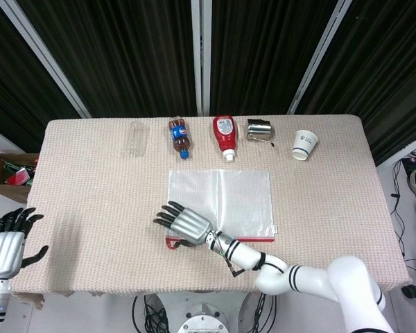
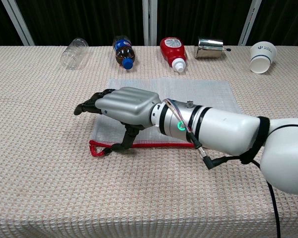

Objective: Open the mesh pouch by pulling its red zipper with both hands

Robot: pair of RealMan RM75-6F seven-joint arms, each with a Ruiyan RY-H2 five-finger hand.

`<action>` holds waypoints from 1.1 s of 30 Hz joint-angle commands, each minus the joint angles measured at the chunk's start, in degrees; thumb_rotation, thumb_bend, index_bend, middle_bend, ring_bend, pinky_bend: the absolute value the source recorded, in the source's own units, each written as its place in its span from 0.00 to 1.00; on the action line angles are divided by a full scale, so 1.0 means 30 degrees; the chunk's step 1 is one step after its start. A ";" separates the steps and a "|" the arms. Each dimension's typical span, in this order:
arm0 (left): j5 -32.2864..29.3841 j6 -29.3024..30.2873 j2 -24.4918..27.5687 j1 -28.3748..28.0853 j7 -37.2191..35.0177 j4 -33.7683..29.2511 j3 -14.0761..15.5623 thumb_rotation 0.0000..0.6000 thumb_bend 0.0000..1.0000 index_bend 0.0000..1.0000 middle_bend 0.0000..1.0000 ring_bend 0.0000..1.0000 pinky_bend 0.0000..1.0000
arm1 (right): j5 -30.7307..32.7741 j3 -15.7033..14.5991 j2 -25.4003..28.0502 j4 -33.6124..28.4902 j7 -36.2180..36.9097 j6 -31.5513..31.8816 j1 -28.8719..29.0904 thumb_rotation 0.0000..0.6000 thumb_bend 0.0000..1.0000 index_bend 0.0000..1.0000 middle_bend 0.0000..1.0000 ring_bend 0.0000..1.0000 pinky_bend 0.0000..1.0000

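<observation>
The clear mesh pouch [image 1: 230,196] lies flat mid-table, its red zipper [image 1: 253,238] along the near edge. My right hand [image 1: 184,223] reaches across to the pouch's near left corner with its fingers spread and holds nothing. In the chest view this right hand [image 2: 121,105] hovers over that corner, and its thumb points down beside the zipper's left end [image 2: 96,148], where the pull sits. Whether the thumb touches the pull is unclear. My left hand [image 1: 3,250] hangs open off the table's near left corner, far from the pouch [image 2: 203,91]; the chest view does not show it.
Along the far edge lie a clear empty bottle [image 1: 136,137], a cola bottle [image 1: 179,136], a red ketchup bottle [image 1: 224,133], a metal cup [image 1: 258,130] and a white paper cup [image 1: 304,144]. A cardboard box [image 1: 10,170] sits beyond the table's left edge.
</observation>
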 commanded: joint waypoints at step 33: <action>0.0154 0.0115 -0.0148 0.0168 -0.1020 0.0651 0.0056 1.00 0.19 0.25 0.15 0.10 0.14 | -0.0084 -0.1078 -0.1041 0.0963 0.1528 -0.0201 0.3565 1.00 0.28 0.40 0.16 0.00 0.00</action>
